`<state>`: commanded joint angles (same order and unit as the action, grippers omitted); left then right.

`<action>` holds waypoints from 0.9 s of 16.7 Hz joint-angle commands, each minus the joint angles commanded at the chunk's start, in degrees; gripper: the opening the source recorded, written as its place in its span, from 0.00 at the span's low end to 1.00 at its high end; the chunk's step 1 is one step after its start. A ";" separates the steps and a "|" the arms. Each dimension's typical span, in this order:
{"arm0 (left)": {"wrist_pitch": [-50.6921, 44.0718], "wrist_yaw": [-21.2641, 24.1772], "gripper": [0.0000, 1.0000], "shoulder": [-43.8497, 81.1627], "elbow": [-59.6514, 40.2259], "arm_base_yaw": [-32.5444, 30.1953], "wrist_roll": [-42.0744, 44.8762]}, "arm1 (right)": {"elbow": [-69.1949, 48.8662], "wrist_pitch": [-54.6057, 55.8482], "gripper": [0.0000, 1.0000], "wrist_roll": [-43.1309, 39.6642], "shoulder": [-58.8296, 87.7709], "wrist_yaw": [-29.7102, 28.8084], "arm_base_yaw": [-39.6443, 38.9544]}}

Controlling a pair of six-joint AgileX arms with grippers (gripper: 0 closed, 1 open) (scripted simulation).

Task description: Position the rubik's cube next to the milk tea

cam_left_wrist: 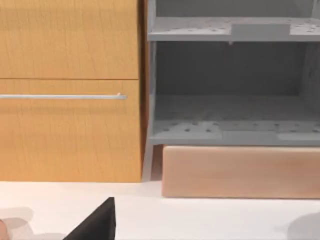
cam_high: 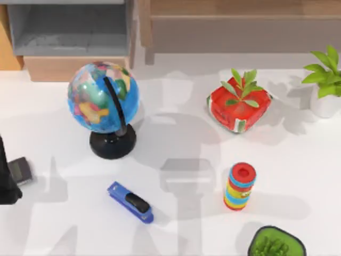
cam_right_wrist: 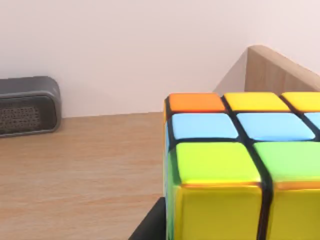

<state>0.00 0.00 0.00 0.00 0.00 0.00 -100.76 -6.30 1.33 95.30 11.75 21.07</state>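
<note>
Red object (cam_high: pixel 237 114) sits right of centre near the back of the table (cam_high: pixel 298 160), with green leaves over its top. There's open tabletop between it and the striped cylinder (cam_high: pixel 240 186) further forward. Left gripper (cam_high: pixel 19 170) is parked at the left edge. Right wrist view has a multicoloured tiled cube (cam_right_wrist: pixel 240 170) close up on wood. Can't tell the grip state of the left gripper or the right gripper.

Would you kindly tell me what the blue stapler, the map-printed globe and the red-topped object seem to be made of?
The blue stapler looks like smooth plastic or painted metal, evenly coloured with a dark top. The map-printed globe seems glossy plastic, given its sheen, on a black stand. The red-topped object looks like shiny plastic, judging by pale highlights.
</note>
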 joint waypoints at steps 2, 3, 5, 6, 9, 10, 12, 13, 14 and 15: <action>0.00 0.00 1.00 0.00 0.00 0.00 0.00 | 4.13 -6.26 0.00 -0.64 -6.30 -2.02 1.86; 0.00 0.00 1.00 0.00 0.00 0.00 0.00 | 6.66 -9.70 0.00 -1.25 -9.48 -3.12 2.85; 0.00 0.00 1.00 0.00 0.00 0.00 0.00 | 12.59 -16.97 0.00 -3.31 -15.79 -5.39 4.78; 0.00 0.00 1.00 0.00 0.00 0.00 0.00 | 15.99 -20.76 0.00 -4.84 -18.81 -6.50 5.66; 0.00 0.00 1.00 0.00 0.00 0.00 0.00 | 27.60 -32.14 0.00 -11.15 -26.81 -9.38 7.64; 0.00 0.00 1.00 0.00 0.00 0.00 0.00 | 31.80 -35.79 0.00 -13.66 -28.91 -10.13 8.08; 0.00 0.00 1.00 0.00 0.00 0.00 0.00 | 40.26 -42.65 0.00 -18.80 -32.12 -11.32 8.76; 0.00 0.00 1.00 0.00 0.00 0.00 0.00 | 44.42 -45.79 0.00 -21.29 -33.28 -11.76 9.07; 0.00 0.00 1.00 0.00 0.00 0.00 0.00 | 48.53 -48.68 0.00 -23.70 -34.19 -12.10 9.37; 0.00 0.00 1.00 0.00 0.00 0.00 0.00 | 52.48 -51.30 0.00 -25.99 -34.90 -12.34 9.66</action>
<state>0.00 0.00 0.00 0.00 0.00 0.00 -48.28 -57.59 -24.66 60.40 -0.59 30.74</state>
